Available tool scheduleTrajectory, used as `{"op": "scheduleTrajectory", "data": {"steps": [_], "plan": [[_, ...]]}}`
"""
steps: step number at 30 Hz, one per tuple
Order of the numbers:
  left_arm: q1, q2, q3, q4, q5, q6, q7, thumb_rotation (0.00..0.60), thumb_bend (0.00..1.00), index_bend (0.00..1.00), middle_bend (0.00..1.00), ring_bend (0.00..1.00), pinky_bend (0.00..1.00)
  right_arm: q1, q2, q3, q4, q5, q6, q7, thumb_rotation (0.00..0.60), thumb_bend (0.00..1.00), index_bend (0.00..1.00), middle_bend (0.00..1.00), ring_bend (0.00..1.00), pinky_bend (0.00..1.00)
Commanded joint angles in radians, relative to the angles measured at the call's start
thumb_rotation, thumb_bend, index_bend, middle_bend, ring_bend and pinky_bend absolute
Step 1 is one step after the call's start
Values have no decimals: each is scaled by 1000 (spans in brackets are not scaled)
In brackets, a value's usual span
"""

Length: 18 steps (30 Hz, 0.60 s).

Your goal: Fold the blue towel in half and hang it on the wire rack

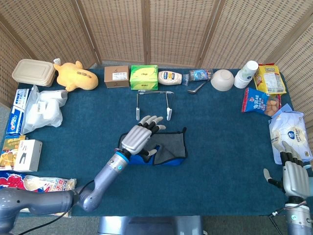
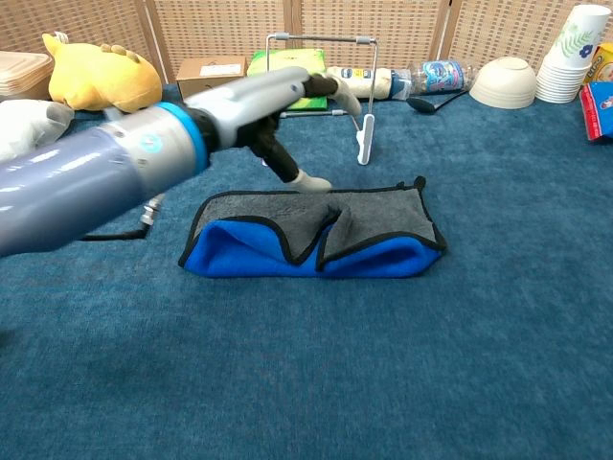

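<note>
The left hand (image 1: 141, 135) hovers with fingers spread, holding nothing, above the rear left part of the blue towel (image 2: 316, 238). The towel lies folded on the desk (image 1: 220, 161), just in front of the upright wire rack (image 2: 326, 72). The right hand (image 1: 293, 175) hovers open at the desk's near right corner.

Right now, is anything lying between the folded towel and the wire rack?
Nothing rests there. In the chest view only bare blue cloth separates the towel from the wire rack; the left hand hovers above that stretch, holding nothing.
</note>
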Motion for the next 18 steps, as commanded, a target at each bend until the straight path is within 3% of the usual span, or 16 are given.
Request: {"op": "scheduleTrajectory", "data": {"steps": [1,10,18], "plan": [[29,53,36,-63,19,-16,-28,600,302,251,76,0,0,2,-2,1,-1,1,0,-3,600,330,117,25,0,0],[65,159,135,-154,25,-51,24,600,302,285,77,0,0,9,-9,-2,-3,1,-5,-14,600,328,117,25,0,0],[73,174,167,-155,-8,-48,99,600,302,315,72,0,0,11,-12,-4,-2,2,-5,-15,600,329,117,26,0,0]]}}
